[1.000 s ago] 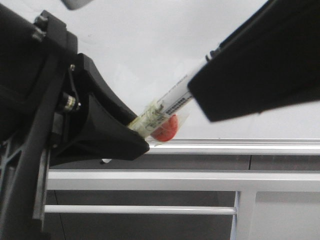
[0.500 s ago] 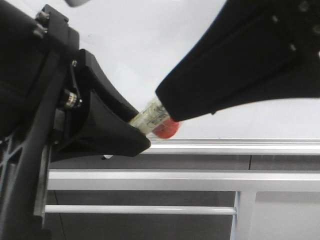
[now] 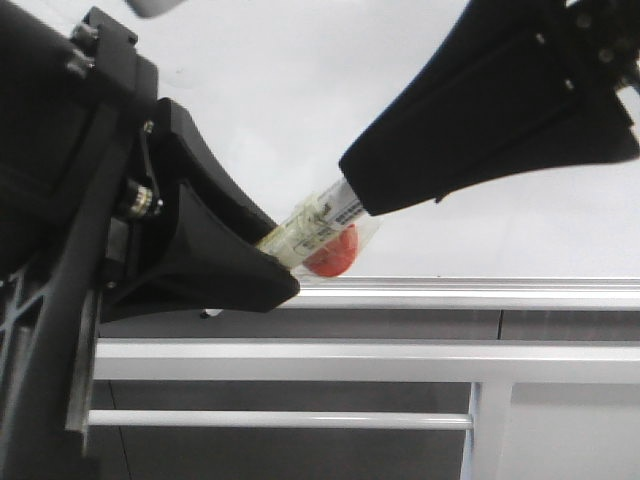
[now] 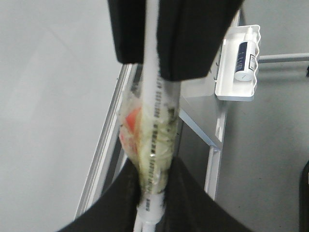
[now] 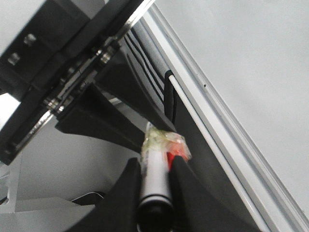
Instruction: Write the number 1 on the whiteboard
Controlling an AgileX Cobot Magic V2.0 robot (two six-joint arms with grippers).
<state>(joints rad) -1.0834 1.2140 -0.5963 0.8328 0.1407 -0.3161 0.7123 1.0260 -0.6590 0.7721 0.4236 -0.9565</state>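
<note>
A white marker pen (image 3: 328,213), wrapped in yellowish tape with a red piece (image 3: 335,255) beside it, slants in front of the whiteboard (image 3: 300,90). My left gripper (image 3: 275,255) is shut on its taped lower end; in the left wrist view the pen (image 4: 152,101) stands between the fingers of the left gripper (image 4: 152,193). My right gripper (image 3: 358,192) comes in from the upper right and is shut on the pen's upper part. In the right wrist view both fingers of the right gripper (image 5: 155,169) press the pen barrel (image 5: 155,176). The number 1 is out of view.
A silver rail (image 3: 480,292) runs along the board's lower edge, with grey frame bars (image 3: 350,360) below it. A white holder (image 4: 236,92) with a small bottle (image 4: 243,58) hangs off the frame beside the board.
My right gripper slid down along the pen toward the left gripper, then drew back a little up and right. The pen and left gripper have stayed in place.
</note>
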